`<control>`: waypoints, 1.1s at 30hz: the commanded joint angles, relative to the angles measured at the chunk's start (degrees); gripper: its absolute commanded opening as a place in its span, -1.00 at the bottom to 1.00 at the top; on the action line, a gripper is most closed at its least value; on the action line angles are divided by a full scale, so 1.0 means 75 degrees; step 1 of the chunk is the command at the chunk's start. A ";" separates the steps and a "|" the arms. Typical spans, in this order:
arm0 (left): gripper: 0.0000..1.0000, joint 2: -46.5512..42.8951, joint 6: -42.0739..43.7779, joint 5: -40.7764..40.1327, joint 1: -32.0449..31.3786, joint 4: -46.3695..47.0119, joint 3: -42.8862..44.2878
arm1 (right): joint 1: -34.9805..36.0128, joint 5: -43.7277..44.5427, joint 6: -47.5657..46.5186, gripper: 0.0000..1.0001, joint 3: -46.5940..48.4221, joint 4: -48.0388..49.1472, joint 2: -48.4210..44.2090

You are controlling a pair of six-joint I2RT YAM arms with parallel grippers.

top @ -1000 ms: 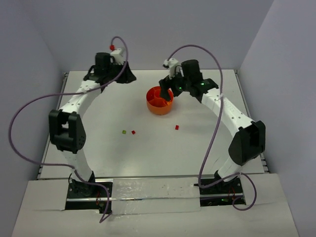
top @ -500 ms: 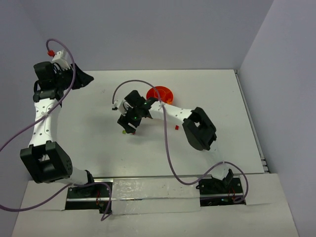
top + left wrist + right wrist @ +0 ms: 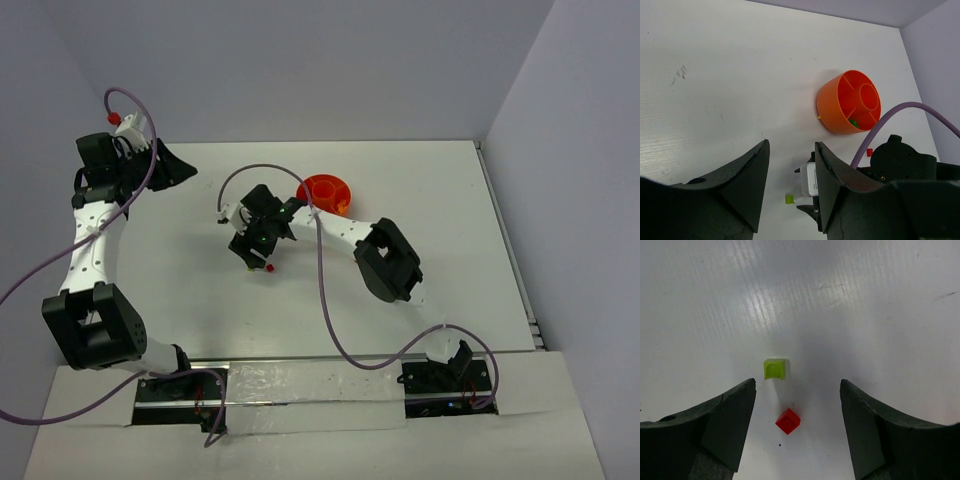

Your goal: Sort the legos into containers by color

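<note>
Orange bowl, top view: round plastic divided bowl [image 3: 326,192] at table's far centre; right gripper [image 3: 258,262] low over two tiny bricks near it.
Left wrist view: left gripper [image 3: 790,165] raised far left, jaws apart, empty; green bit visible in one bowl compartment.
Right wrist view: jaws wide apart, touching nothing; small lime-green plastic brick [image 3: 775,368] and small red plastic brick [image 3: 788,421] between them on white table [image 3: 865,300].
Step, judged: lining up a pick.
Next: descend, centre on one brick only, close.
</note>
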 commanded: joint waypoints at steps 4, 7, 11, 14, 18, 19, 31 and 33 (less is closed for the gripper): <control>0.01 0.0113 0.0153 0.0079 0.0016 0.0119 0.0336 | 0.0273 -0.0217 0.0005 0.45 -0.0006 0.0111 -0.0007; 0.01 0.0144 0.0165 0.0100 0.0022 0.0115 0.0342 | 0.0319 -0.0156 0.0021 0.36 -0.0043 0.0168 0.0037; 0.01 0.0168 0.0165 0.0091 0.0016 0.0138 0.0312 | 0.0355 -0.0026 0.0036 0.18 -0.0099 0.0285 0.0120; 0.01 0.0194 0.0180 0.0068 0.0016 0.0112 0.0321 | 0.0393 0.0198 0.0029 0.14 -0.0176 0.0437 0.0202; 0.01 0.0200 0.0235 0.0045 0.0028 0.0068 0.0324 | 0.0428 0.0458 -0.0049 0.07 -0.0298 0.0556 0.0324; 0.01 0.0194 0.0247 0.0034 0.0028 0.0065 0.0324 | 0.0442 0.0527 -0.0058 0.07 -0.0364 0.0570 0.0325; 0.01 0.0261 0.0318 0.0013 0.0028 0.0033 0.0359 | 0.0591 0.1156 -0.0295 -0.38 -0.1327 0.1182 -0.0376; 0.01 0.0256 0.0318 0.0031 0.0028 0.0062 0.0359 | 0.0565 0.1175 -0.0319 -0.42 -0.1606 0.1283 -0.0707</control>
